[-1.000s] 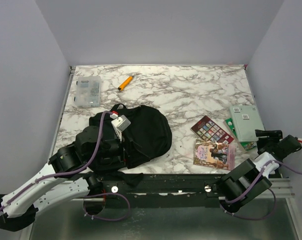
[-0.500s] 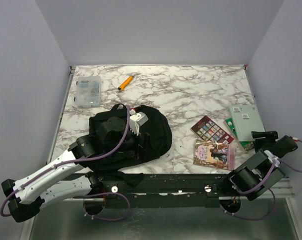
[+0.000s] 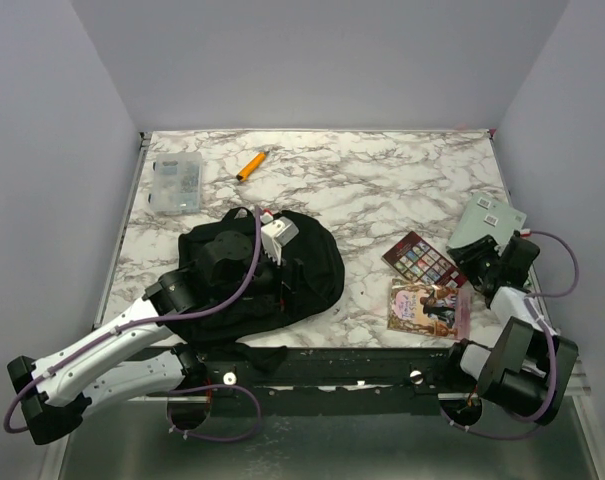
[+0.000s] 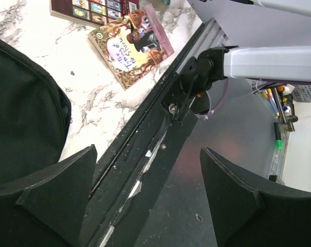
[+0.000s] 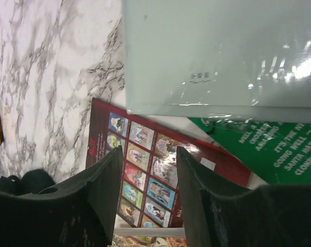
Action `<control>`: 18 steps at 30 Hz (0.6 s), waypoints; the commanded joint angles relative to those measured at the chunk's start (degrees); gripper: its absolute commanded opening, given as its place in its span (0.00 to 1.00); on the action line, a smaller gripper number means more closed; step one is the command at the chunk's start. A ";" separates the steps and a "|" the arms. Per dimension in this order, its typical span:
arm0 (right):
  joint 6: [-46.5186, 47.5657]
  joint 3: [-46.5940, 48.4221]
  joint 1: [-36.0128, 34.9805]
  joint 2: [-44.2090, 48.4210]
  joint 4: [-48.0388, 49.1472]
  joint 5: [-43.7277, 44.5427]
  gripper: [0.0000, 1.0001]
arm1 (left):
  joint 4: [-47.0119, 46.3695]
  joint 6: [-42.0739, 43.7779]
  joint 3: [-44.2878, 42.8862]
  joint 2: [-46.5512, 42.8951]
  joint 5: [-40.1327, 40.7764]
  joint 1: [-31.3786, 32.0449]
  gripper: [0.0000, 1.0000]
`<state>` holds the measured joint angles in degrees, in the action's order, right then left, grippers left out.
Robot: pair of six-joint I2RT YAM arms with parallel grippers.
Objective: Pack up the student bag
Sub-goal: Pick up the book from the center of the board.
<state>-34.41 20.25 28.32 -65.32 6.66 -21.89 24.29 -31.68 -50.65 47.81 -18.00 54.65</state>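
Observation:
The student bag (image 3: 302, 268), a large black backpack, lies at the front left of the marble table; its dark fabric fills the left side of the left wrist view (image 4: 21, 113). My left gripper (image 4: 147, 154) hovers over the bag with its jaws wide open and nothing between them. My right gripper (image 3: 478, 258) is at the right side, open, pointing over a red book (image 5: 145, 164) with small cover pictures. A pale green book (image 3: 489, 222) lies tilted just beyond its fingertips, filling the top of the right wrist view (image 5: 222, 56).
A colourful storybook (image 3: 429, 307) lies near the front edge, beside the red book (image 3: 425, 259). A green book (image 5: 278, 149) sits under the pale one. A clear plastic box (image 3: 176, 183) and an orange pen (image 3: 250, 165) are at the back left. The black front rail (image 4: 160, 128) edges the table.
My right arm has swung in from off the table's right edge to the books, its jaws first narrowing, now opening. The pale green book has turned and shifted back. My left arm moved further over the bag.

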 commanded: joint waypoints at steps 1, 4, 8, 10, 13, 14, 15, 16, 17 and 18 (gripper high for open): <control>2.48 5.37 -1.86 1.76 -6.44 0.50 0.53 | -2.70 2.23 1.15 0.69 -1.73 -1.51 0.84; 3.23 11.65 -1.86 1.59 -13.15 4.39 0.59 | -3.23 2.47 1.51 0.88 -3.32 -2.24 0.84; 2.02 18.15 -1.51 -0.83 -14.44 14.49 0.69 | -3.82 2.42 2.39 0.09 -4.79 -2.87 0.84; 1.99 20.85 -1.44 -4.61 -13.96 21.07 0.75 | -3.77 2.50 2.49 -0.25 -6.14 -3.19 0.84; 2.64 24.21 -0.69 -9.77 -12.94 29.43 0.82 | -2.20 2.91 1.68 -0.38 -8.99 -3.73 0.84; 2.73 24.75 -0.31 -11.04 -12.16 30.18 0.84 | -1.16 3.26 1.26 -0.43 -9.76 -3.79 0.84; 3.01 25.02 -0.14 -12.02 -11.20 31.37 0.84 | -0.34 3.52 0.73 -0.45 -10.23 -3.93 0.85; 3.12 25.17 -0.10 -13.03 -10.05 32.22 0.86 | 0.69 3.85 0.29 -0.42 -10.69 -4.02 0.85; 2.92 25.22 0.22 -13.96 -9.38 32.75 0.88 | 1.33 4.12 -0.17 -0.37 -11.16 -4.19 0.85; 2.50 25.25 1.14 -15.14 -8.83 32.31 0.88 | 1.78 4.25 -0.44 -0.26 -11.63 -4.19 0.86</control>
<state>-32.42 44.18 27.86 -77.08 -3.97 2.74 22.96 -29.45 -48.86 48.16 -24.82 51.05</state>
